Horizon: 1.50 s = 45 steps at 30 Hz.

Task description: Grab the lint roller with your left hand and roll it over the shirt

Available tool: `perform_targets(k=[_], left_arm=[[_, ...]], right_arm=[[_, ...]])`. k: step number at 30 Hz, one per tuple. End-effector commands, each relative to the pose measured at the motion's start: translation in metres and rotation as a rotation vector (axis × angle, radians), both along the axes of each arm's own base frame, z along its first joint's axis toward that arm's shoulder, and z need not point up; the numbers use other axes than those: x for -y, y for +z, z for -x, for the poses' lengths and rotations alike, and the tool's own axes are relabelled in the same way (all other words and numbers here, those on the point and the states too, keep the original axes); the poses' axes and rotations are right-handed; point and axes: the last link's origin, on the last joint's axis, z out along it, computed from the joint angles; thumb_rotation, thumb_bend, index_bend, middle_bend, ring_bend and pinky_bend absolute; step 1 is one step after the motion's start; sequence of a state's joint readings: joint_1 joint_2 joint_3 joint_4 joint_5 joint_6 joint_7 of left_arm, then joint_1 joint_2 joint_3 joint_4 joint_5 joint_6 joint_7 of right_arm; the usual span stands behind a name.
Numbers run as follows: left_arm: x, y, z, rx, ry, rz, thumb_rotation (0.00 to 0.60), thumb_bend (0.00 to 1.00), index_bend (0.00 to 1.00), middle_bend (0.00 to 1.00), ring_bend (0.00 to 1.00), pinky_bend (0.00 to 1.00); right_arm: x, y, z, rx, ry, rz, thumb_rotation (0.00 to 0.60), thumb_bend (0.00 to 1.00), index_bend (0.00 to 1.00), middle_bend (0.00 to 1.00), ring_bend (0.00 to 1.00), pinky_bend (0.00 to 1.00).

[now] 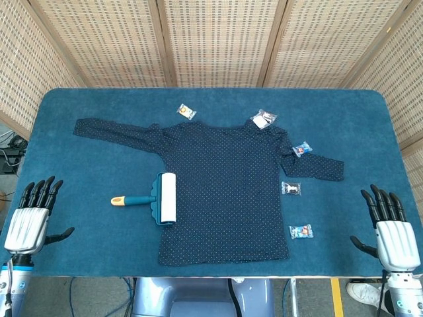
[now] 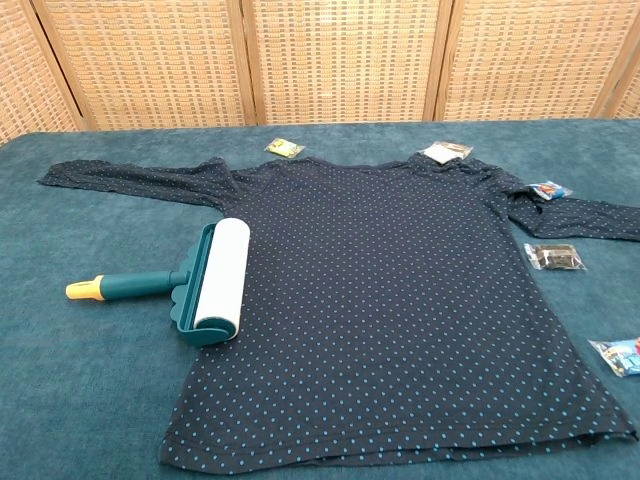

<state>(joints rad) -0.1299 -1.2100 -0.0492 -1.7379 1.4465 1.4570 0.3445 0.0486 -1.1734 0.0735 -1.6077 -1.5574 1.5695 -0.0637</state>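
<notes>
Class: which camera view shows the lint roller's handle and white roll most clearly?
The chest view: the lint roller appears large, with yellow tip, teal handle and white roll distinct. The head view shows the same roller whole but smaller.

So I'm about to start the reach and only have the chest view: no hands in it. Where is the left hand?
Observer: The left hand rests open at the table's near left corner, well away from the teal lint roller.
Operator: And the right?
Observer: The right hand sits open at the near right corner, holding nothing.
Operator: Anything between the left hand and the roller's handle?
Observer: Only bare blue tabletop; the yellow-tipped handle points toward that side.
</notes>
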Motion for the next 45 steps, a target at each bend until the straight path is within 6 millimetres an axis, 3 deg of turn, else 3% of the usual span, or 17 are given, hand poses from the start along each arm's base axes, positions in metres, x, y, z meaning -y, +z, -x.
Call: perform_targets(k=[1,17,23,25,26,28,29,32,34,39,45], left_arm=[[0.001,0.000,0.000,-0.001,0.000,0.000,0.600,0.07,0.00,0.00,0.00,0.00],[-0.002,-0.002,-0.001,-0.001,0.010,0.019,0.600,0.07,0.00,0.00,0.00,0.00],[-0.012,-0.004,-0.006,-0.013,-0.004,0.031,0.600,0.07,0.14,0.00,0.00,0.00],[-0.023,-0.003,-0.010,-0.020,-0.016,0.038,0.600,0.07,0.15,0.00,0.00,0.05],[-0.028,-0.003,-0.012,-0.028,-0.019,0.039,0.600,0.07,0.16,0.01,0.04,0.13],[-0.038,-0.004,-0.016,-0.037,-0.042,0.029,0.600,0.08,0.21,0.12,0.18,0.32],[-0.042,-0.005,-0.017,-0.044,-0.049,0.029,0.600,0.09,0.26,0.25,0.30,0.43],[-0.048,-0.010,-0.020,-0.059,-0.060,0.040,0.600,0.11,0.33,0.60,0.56,0.61],[-0.052,-0.013,-0.021,-0.068,-0.059,0.058,0.600,0.12,0.34,0.72,0.66,0.67],[-0.062,-0.018,-0.024,-0.060,-0.037,0.127,0.600,0.12,0.36,0.82,0.75,0.72],[-0.079,-0.022,-0.031,-0.062,-0.014,0.190,0.600,0.12,0.48,0.89,0.80,0.75]], right_arm=[[0.000,0.000,0.000,0.000,-0.002,-0.001,0.600,0.09,0.00,0.00,0.00,0.00],[-0.001,0.003,0.000,0.015,-0.003,0.008,0.600,0.09,0.00,0.00,0.00,0.00],[-0.001,0.005,0.001,0.021,-0.004,0.010,0.600,0.09,0.00,0.00,0.00,0.00],[-0.001,0.005,0.000,0.024,-0.001,0.012,0.600,0.09,0.00,0.00,0.00,0.00],[-0.001,0.005,0.000,0.024,-0.001,0.011,0.600,0.09,0.00,0.00,0.00,0.00],[-0.001,0.005,0.001,0.025,-0.002,0.009,0.600,0.09,0.00,0.00,0.00,0.00],[-0.001,0.005,0.001,0.024,-0.002,0.008,0.600,0.09,0.00,0.00,0.00,0.00],[-0.001,0.004,0.001,0.026,-0.005,0.005,0.600,0.09,0.00,0.00,0.00,0.00],[-0.001,0.004,0.001,0.026,-0.005,0.004,0.600,0.09,0.00,0.00,0.00,0.00],[0.000,0.004,0.002,0.028,-0.011,-0.001,0.600,0.09,0.00,0.00,0.00,0.00],[0.000,0.005,0.003,0.035,-0.014,0.002,0.600,0.09,0.00,0.00,0.00,0.00]])
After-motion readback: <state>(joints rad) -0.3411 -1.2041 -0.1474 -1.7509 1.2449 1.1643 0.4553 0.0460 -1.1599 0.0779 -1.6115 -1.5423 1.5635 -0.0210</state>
